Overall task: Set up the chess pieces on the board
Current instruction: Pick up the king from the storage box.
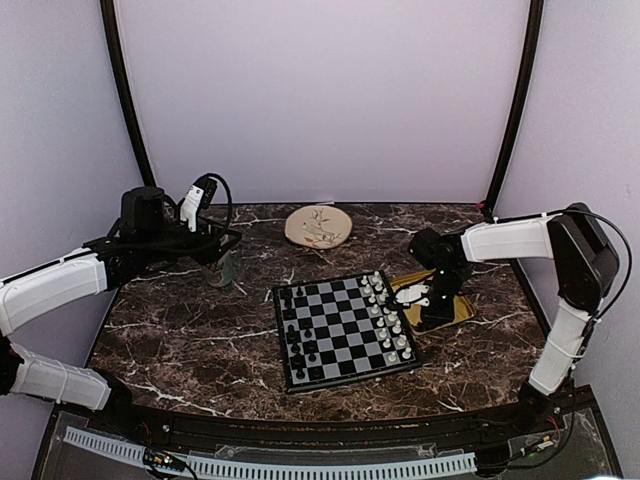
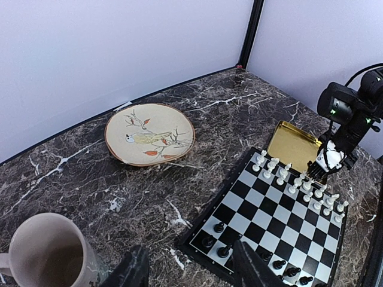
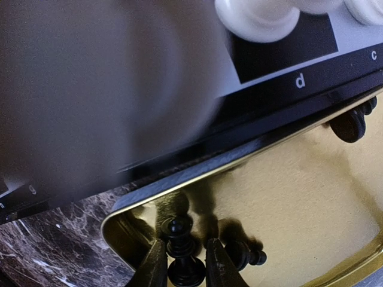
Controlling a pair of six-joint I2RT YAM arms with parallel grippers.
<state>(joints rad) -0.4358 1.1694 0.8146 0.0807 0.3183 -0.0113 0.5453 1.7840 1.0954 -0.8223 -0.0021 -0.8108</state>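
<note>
Currently the step in hand is pickup of a black chess piece [image 3: 179, 230] from the yellow tray [image 3: 287, 197] beside the board [image 1: 345, 330]. The right gripper [image 3: 184, 246] straddles the piece lying on its side at a narrow setting; firm contact cannot be confirmed. The left gripper [image 2: 192, 266] hangs wide and empty. Next move, as judged: secure the grip, lift straight up, clear the white pieces [image 1: 388, 315], and carry to a free square on the black side.
</note>
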